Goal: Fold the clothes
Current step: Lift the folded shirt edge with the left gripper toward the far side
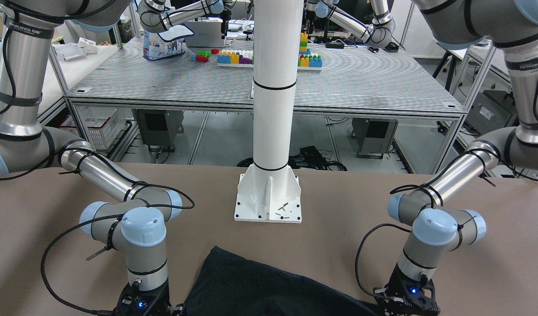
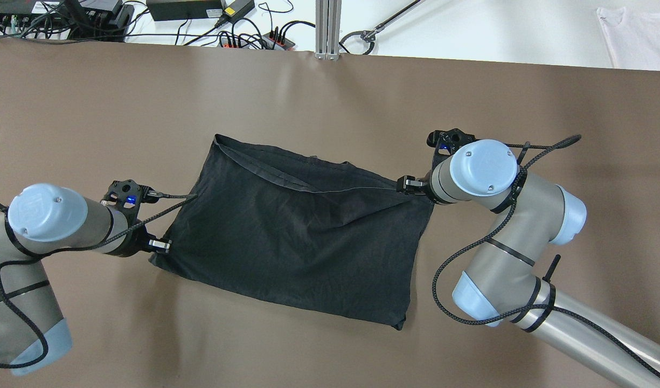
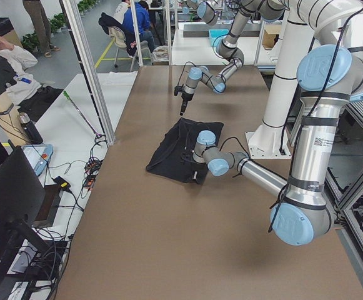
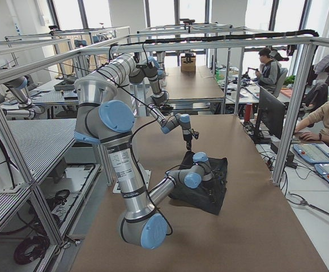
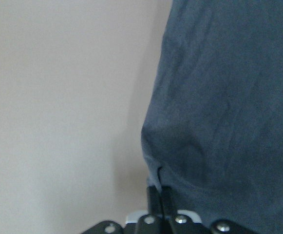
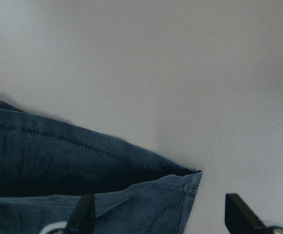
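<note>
The black garment (image 2: 303,237) lies mostly flat on the brown table, with its far edge turned over so a hem shows. My left gripper (image 2: 160,246) is at its near left corner. In the left wrist view the gripper (image 5: 156,191) is shut, pinching the garment (image 5: 219,97) at its edge. My right gripper (image 2: 408,184) is at the garment's far right corner. In the right wrist view it (image 6: 160,200) is open, its fingers (image 6: 85,214) set wide apart on either side of the hemmed garment corner (image 6: 58,156). The garment also shows in the front-facing view (image 1: 251,285).
The white pole stands on its base plate (image 1: 269,206) at the table's robot side, behind the garment. Cables and power bricks (image 2: 200,16) lie beyond the far table edge. A white cloth (image 2: 637,32) lies off the table at far right. Seated operators (image 3: 0,69) show in the side views.
</note>
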Available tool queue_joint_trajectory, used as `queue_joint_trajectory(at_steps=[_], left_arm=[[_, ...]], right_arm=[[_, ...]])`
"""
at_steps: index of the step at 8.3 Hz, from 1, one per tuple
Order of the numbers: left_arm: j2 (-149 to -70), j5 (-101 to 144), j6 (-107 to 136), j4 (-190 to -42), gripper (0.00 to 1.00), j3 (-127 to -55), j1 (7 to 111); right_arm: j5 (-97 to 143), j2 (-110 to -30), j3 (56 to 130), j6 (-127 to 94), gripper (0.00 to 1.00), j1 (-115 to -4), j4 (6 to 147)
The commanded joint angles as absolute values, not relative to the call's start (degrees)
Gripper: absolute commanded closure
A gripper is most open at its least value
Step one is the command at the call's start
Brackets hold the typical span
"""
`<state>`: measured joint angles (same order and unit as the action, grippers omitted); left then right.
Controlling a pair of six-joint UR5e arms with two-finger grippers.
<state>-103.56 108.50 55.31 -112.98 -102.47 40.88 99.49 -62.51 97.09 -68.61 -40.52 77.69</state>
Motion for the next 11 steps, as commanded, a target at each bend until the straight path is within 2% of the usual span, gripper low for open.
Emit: queue_joint_trajectory(at_steps=[1,3,6,7,9,10,11], left_arm=[[-116.6,108.5,52.8,-112.9,1.0,-88.9,46.4],[-127.2,108.4,46.2,-113.6,1.0,-72.4,51.0],[-144.0,105.4,43.9,-115.6,1.0,-51.7,53.5],[-148.7,104.3,43.8,-121.6,1.0,-41.2,53.4],[-149.3,104.3,39.1,-125.0,1.0,-38.2,54.3],[-149.1,104.3,33.9,-125.1,0.87,-38.3,55.3],[-148.1,104.4,31.3,-125.9,0.01,-39.1,55.7]], right_arm=[[99.5,-62.5,97.0,-68.6,0.06,-40.5,77.7],[99.5,-62.5,97.0,-68.6,0.06,-40.5,77.7],[99.5,-62.3,96.9,-68.6,0.06,-40.5,77.9],[99.5,-62.3,96.9,-68.6,0.06,-40.5,77.9],[99.5,-62.3,96.9,-68.6,0.06,-40.5,77.9],[99.3,-62.3,96.9,-68.6,0.06,-40.4,77.9],[99.1,-62.1,96.8,-68.6,0.06,-40.4,78.0]])
